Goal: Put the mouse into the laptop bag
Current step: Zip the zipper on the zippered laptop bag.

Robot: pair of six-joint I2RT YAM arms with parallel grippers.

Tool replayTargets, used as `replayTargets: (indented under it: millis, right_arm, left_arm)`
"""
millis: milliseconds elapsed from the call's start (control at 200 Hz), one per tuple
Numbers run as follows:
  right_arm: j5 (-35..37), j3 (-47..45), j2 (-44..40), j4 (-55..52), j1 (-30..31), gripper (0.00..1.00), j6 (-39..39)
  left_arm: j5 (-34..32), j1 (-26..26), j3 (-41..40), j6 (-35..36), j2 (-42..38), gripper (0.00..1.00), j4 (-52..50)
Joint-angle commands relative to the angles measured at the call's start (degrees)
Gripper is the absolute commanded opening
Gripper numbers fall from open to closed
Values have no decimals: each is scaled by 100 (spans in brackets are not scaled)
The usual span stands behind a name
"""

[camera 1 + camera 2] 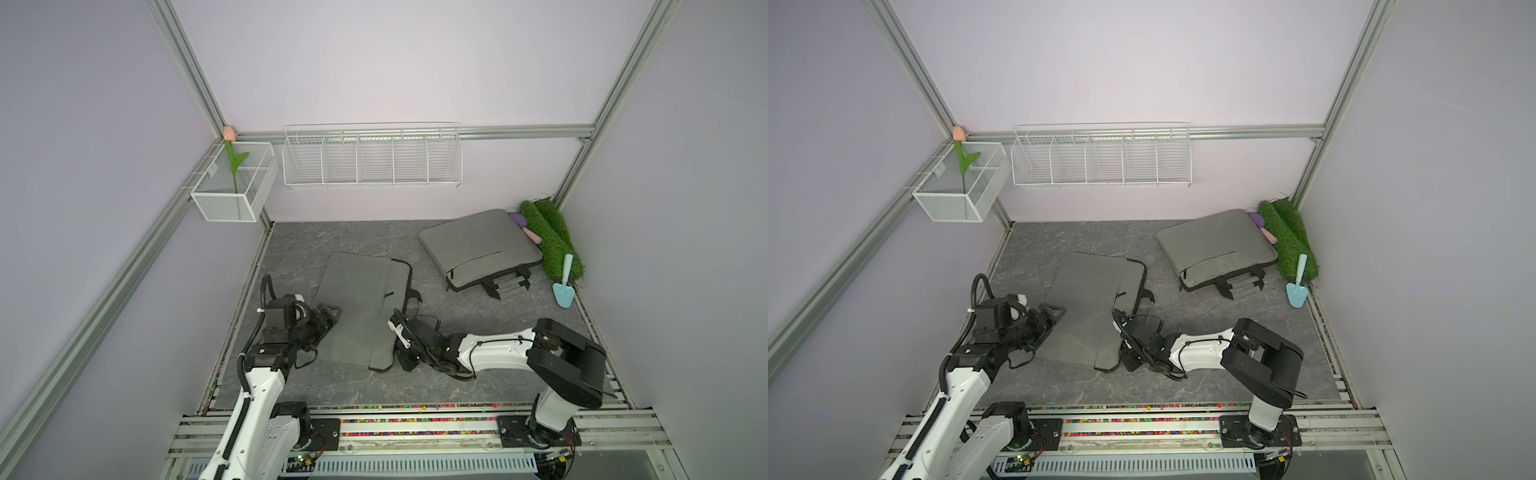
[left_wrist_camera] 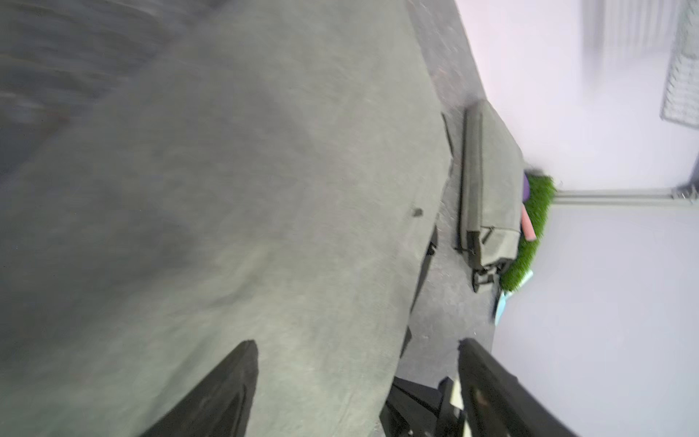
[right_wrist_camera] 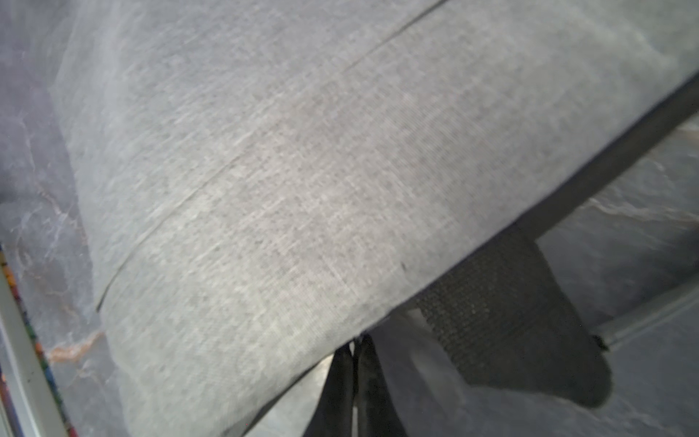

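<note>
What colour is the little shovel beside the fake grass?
The shovel is light blue, clearest in a top view.

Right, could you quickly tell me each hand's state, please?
Left hand: open, holding nothing.
Right hand: closed at the edge of the laptop bag; grip cannot be told.

We note grey laptop bag (image 1: 353, 299), black trim; second bag (image 1: 478, 245) far right, same grey; tabletop (image 1: 457, 374) dark grey, marbled; turf roll (image 1: 552, 237) green; trowel (image 1: 564, 293) pale blue.
</note>
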Motion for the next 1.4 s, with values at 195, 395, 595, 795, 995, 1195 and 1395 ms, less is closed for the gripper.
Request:
replayTargets:
  millis: [195,395,595,795,995,1195,1395]
  right_arm:
    - [-453,-442,109,1182,-432,7,-184]
    - [-720,-606,214,1694,-581,6,-210]
    - [-773,-563,302,1612,-629,7,-239]
    - [-497,-651,206,1219,-394,7,-394]
    - [119,-751,-191,572,36,7,-537]
    - [364,-741,-694,190,624,7,-429]
    - [528,-290,-424,-55,1250,7,-246]
  left_arm:
    - [-101,-1532,1306,-411,3612,74,2474]
    - [18,-1781,2032,-501,4888,71,3004]
    - [478,-1828,2139,-862,5780,72,3818]
    - [331,-1874,2397,-981,7267,68,4345]
    - [-89,-1891,2539,-1075,7992,67,4569]
    - [-171,-1900,2604,-1113,8269,67,4719]
    - [-120,-1922,2600,-1217,8471,66,5006]
